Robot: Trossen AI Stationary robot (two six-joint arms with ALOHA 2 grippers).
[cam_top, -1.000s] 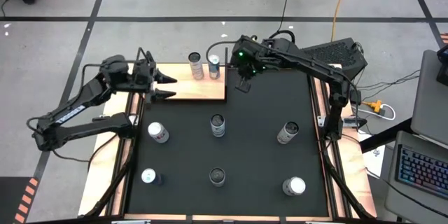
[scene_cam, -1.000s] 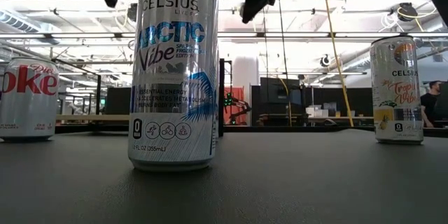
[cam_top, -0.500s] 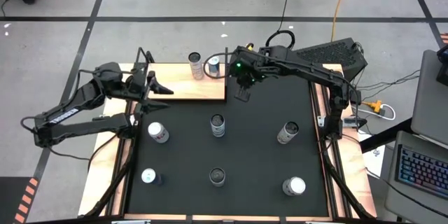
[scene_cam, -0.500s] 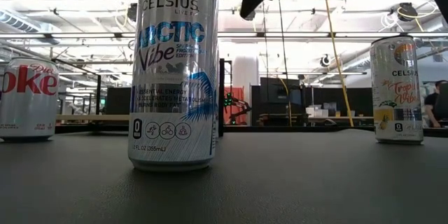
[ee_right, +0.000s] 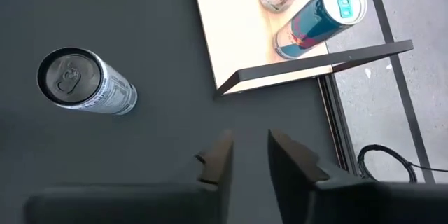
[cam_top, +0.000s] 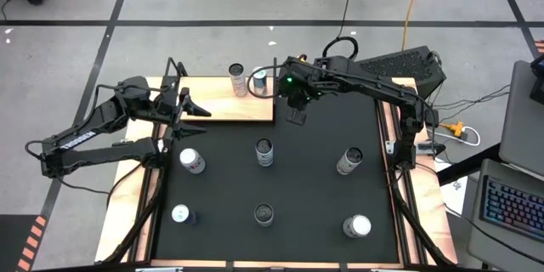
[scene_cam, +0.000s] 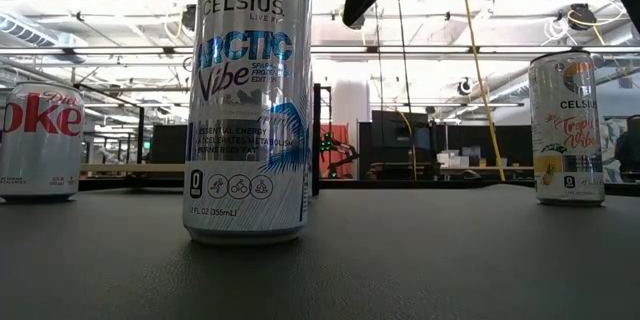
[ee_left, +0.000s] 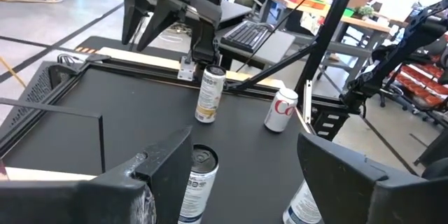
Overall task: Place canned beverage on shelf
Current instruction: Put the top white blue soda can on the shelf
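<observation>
Light-wood shelf (cam_top: 223, 102) w/ thin black corner rods, at far-left corner of black mat (cam_top: 314, 170); two cans already on it, a pale one (cam_top: 237, 79) and a teal one (cam_top: 259, 81) side by side near its far right edge. Six more cans upright on mat, incl. centre can (cam_top: 264, 152), approx. closest to shelf. Right gripper (cam_top: 295, 115) hovers over mat just beside shelf's near right corner, empty, fingers a narrow gap apart in wrist view. Left gripper (cam_top: 195, 102) sits over shelf's left end, fingers spread, empty; its wrist view looks across mat at other cans. No can in hand at present, so next pick appears not yet begun; which arm takes it can't be told. Risks: right arm, close to corner rod (ee_right: 315, 65), could clip it or nudge teal can when swinging off; narrow finger gap must widen before descending on a can, else topples it; tall slim cans tip easily.
</observation>
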